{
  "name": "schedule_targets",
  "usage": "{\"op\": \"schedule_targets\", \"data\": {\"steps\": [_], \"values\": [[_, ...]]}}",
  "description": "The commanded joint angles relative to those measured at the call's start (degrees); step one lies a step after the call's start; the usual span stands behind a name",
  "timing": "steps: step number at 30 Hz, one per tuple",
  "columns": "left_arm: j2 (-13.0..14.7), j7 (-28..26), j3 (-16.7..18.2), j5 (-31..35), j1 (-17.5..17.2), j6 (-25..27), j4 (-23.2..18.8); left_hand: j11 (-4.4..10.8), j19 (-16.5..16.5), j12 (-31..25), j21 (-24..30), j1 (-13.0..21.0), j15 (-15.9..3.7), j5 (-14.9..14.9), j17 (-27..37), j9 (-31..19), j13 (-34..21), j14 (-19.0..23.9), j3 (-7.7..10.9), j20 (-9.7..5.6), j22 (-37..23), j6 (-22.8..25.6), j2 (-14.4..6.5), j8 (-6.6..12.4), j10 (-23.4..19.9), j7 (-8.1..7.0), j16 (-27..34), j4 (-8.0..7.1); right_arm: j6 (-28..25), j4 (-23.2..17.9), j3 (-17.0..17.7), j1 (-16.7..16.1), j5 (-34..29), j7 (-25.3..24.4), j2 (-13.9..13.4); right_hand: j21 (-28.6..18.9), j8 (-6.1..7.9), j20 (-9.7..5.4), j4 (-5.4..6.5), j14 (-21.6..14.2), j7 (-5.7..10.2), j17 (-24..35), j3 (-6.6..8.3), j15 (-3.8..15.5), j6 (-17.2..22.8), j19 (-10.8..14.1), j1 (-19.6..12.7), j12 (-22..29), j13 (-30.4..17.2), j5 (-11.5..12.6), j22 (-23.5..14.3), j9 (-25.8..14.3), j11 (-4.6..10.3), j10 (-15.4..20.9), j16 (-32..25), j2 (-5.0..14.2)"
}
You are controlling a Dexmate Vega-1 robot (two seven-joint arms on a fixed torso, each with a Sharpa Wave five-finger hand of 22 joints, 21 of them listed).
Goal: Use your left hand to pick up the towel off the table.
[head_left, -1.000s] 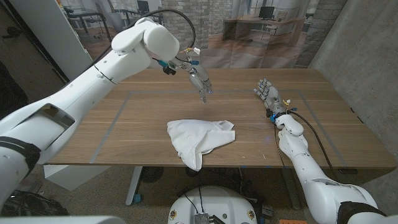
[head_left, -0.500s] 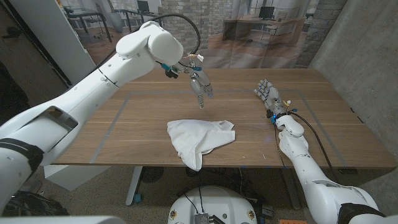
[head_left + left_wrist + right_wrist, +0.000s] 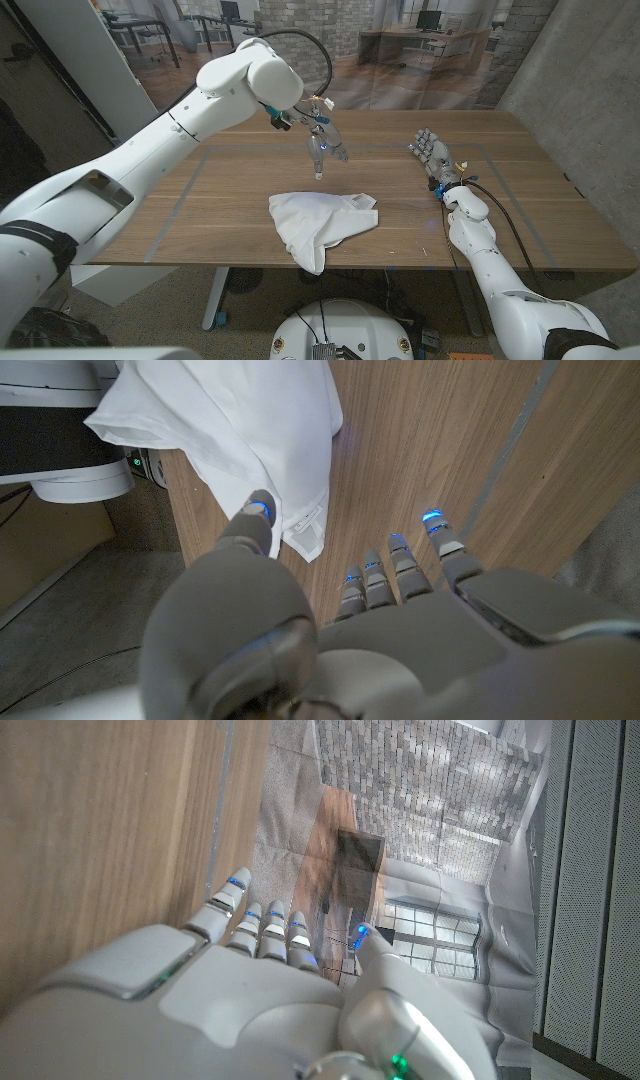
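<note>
arms: glossy white shells | left hand (image 3: 322, 147): grey, blue-lit fingertips (black cable looping above)

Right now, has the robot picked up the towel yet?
Not yet. The white towel lies crumpled on the table, one corner hanging over the near edge. The left hand hangs in the air above it, fingers apart and pointing down, holding nothing. The right hand waits at the side with its fingers apart. Left to do: lower the hand, close on the cloth and lift it.
</note>
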State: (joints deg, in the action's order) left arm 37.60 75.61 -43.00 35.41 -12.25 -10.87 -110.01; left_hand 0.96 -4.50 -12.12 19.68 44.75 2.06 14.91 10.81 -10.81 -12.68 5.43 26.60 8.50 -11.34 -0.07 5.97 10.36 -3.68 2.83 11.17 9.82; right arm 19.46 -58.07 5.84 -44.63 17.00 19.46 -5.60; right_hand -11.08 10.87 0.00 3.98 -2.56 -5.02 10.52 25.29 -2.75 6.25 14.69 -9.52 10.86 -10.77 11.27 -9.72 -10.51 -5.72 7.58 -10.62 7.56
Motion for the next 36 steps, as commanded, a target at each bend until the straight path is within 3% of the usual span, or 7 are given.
{"op": "schedule_targets", "data": {"steps": [1, 11, 19, 27, 36], "values": [[-2.2, 3.3, -2.6, 0.5, 1.8, -3.3, 2.4, 1.01, 1.0, 0.4, -0.6, 2.4, 0.44, 0.3, 0.3, -0.3, -0.3, -2.3, -0.20, -0.49, -0.2, -1.9, -0.8, 0.02, 2.1, -0.21, -0.7, -0.46, 0.1, -0.1, 0.0, -0.1, -0.2, -0.7, 0.3, -0.4, 0.39, -0.12, 0.50, -0.6, 0.05, 0.2, -0.08, -0.11, 0.5, 0.5, 0.4, 0.5, -0.1, 0.4, -0.3, -0.3, 0.01, 0.4, -0.4, -0.05], [-0.5, 3.3, -7.6, -1.3, 5.3, -2.8, 2.1, 1.57, 4.3, 0.0, -2.1, 3.8, 1.64, 0.0, 0.3, -0.5, -0.7, -5.4, -1.08, 0.48, -0.3, -3.0, -1.4, 0.50, 3.1, -0.78, -1.0, -0.98, 0.5, 0.4, -0.1, 0.0, -0.3, -1.0, 0.6, -0.4, 0.41, -0.22, 0.65, -0.7, 0.02, 0.2, -0.12, -0.08, 0.6, 0.7, 0.6, 0.5, -0.1, 0.4, -0.3, -0.3, -0.06, 0.6, -0.4, -0.07], [-0.4, 3.3, -8.4, -1.3, 5.7, -4.0, 3.0, 1.57, 5.0, -0.2, -2.4, 3.8, 1.81, -0.1, 0.3, -0.7, -1.0, -6.3, -1.96, 0.50, -0.3, -3.5, -1.0, 0.68, 3.8, -0.84, -0.8, -1.32, 0.5, -0.3, -0.2, -0.5, -0.5, -1.6, 0.8, -0.4, 0.44, -0.23, 0.72, -0.8, -0.04, 0.2, -0.14, -0.06, 0.7, 0.7, 0.7, 0.6, -0.1, 0.4, -0.3, -0.3, -0.12, 0.8, -0.4, -0.10], [0.8, 3.3, -8.8, -0.9, 4.7, -4.3, 1.6, 0.20, 5.6, -0.5, -2.7, 3.7, 2.46, -0.1, 0.4, -0.9, -1.3, -6.8, -2.71, 0.84, -0.4, -4.1, -0.9, 0.72, 4.2, 0.12, -0.6, -1.69, -0.2, -2.7, -0.4, -1.9, -0.9, -2.6, 1.0, -0.5, 0.43, -0.24, 0.76, -0.9, -0.01, 0.2, -0.11, -0.01, 0.8, 0.8, 0.7, 0.6, -0.1, 0.4, -0.3, -0.3, -0.16, 0.9, -0.4, -0.10], [2.5, 3.3, -10.2, -1.7, 4.4, -2.9, -0.4, 0.60, 5.8, -1.0, -2.9, 3.8, 2.29, -0.1, 0.4, -1.0, -1.7, -7.0, -3.27, 0.64, -0.5, -4.4, -1.0, 0.77, 4.5, -0.02, -0.4, -1.96, -0.8, -6.2, -0.6, -4.3, -1.2, -3.8, 1.3, -0.5, 0.45, -0.27, 0.82, -1.0, -0.03, 0.1, -0.07, 0.06, 0.9, 0.9, 0.8, 0.6, -0.1, 0.5, -0.3, -0.3, -0.19, 0.9, -0.4, -0.08]]}}
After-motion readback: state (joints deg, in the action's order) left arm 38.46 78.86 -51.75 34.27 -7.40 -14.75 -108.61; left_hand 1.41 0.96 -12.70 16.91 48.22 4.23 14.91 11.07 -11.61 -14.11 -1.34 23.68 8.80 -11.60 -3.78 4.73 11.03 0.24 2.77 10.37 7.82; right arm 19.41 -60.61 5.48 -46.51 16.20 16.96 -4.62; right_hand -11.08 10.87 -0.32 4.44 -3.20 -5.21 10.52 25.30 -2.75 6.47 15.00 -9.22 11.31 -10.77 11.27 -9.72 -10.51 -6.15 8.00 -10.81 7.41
